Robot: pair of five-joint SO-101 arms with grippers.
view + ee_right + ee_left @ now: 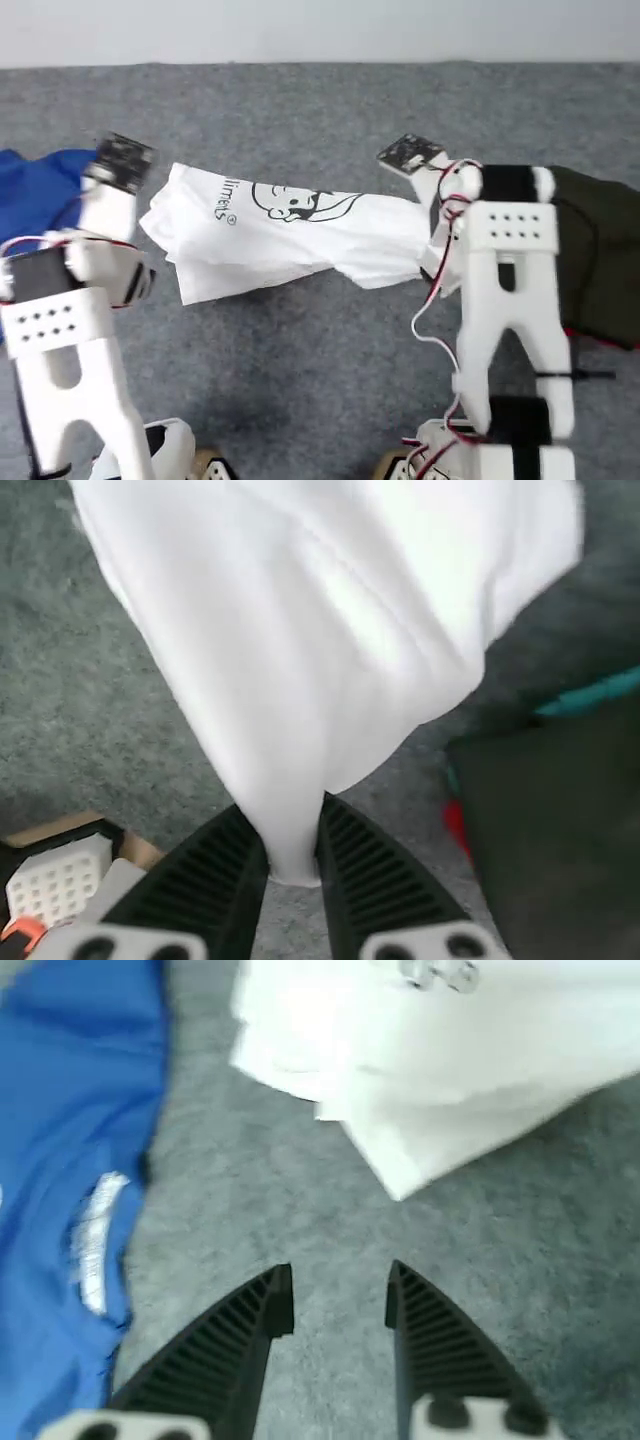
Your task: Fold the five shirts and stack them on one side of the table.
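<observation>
High view, entries from left to right: blue shirt (35,190), spread at the far left edge of the grey table surface (300,380) and partly covered by the left arm (70,320), with a pale patch showing on its cloth in the left wrist view; left gripper (340,1285), jaws apart with nothing between them, over bare grey surface between the blue shirt and the white shirt, touching neither; white shirt (290,235), loosely folded lengthwise across the middle of the table, black line drawing and print facing up, its left end lying in layered folds near the left arm, its right end drawn into a narrow bunch; right gripper (295,850), jaws clamped on that bunched end, the cloth fanning out wide from between the fingers; right arm (510,300), standing right of centre, with red and white wires (435,300) hanging along it; dark garment (600,260), at the far right edge just beside the right arm and partly hidden by it, a red strip (600,340) at its near edge, and whether it is folded cannot be told.
</observation>
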